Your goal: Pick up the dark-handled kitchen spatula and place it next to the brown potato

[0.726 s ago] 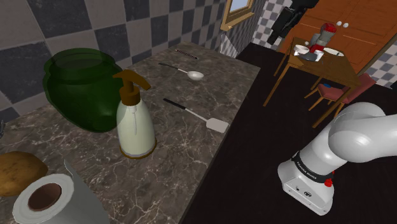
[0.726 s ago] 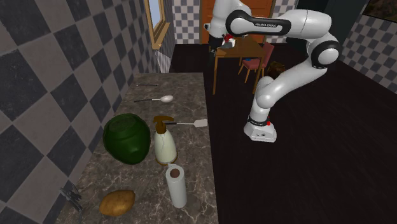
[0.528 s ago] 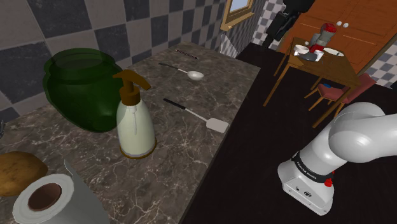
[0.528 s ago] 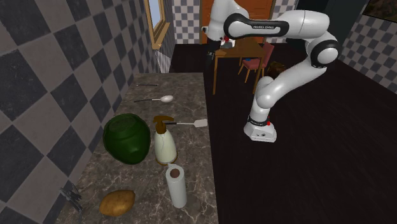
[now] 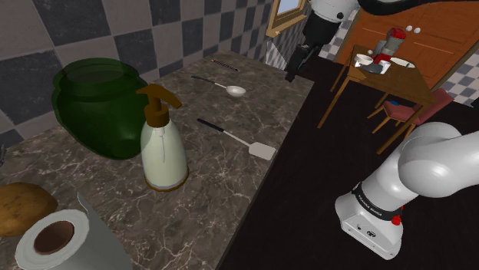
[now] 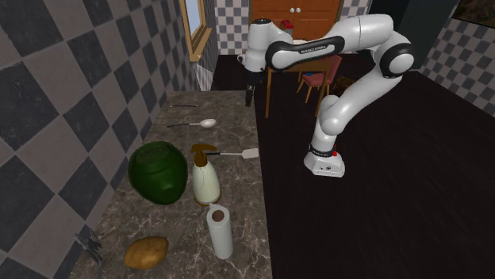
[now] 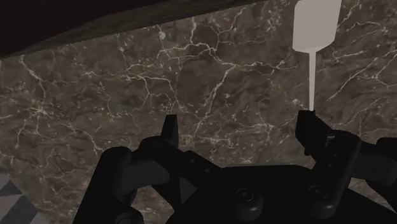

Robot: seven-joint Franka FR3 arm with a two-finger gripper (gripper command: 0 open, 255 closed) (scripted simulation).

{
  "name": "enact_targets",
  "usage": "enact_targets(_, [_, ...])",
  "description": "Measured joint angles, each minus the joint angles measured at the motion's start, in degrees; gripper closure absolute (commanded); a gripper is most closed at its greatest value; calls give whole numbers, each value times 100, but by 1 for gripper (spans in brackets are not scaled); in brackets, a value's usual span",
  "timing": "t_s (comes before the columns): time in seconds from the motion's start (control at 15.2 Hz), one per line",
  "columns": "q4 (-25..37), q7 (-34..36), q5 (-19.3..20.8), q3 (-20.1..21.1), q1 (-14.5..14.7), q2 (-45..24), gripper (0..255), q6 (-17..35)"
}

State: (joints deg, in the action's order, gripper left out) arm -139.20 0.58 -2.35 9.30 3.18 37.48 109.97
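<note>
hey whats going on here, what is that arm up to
A white robot arm is going for the spatula, which lies flat on the marble counter, untouched. The black gripper hangs open and empty over the far end of the counter, near its edge. In the wrist view, the spatula's white blade sits just beyond one finger. The potato it should end up beside is at the other end, past the soap bottle and green jar.
</note>
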Motion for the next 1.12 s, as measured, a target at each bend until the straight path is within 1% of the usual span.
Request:
enact_targets(0.4, [-119, 225, -179, 418, 214, -879, 0, 865])
enact_targets(0.46, [-70, 265, -200, 483, 250, -1004, 0, 921])
enact_targets(0.59, [-62, 343, -224, 621, 306, -1345, 0, 1209])
enact_targets(0.86, [133, 525, -190, 893, 393, -2104, 0, 1684])
enact_targets(1.12, [344, 778, -55, 1167, 490, -2885, 0, 2159])
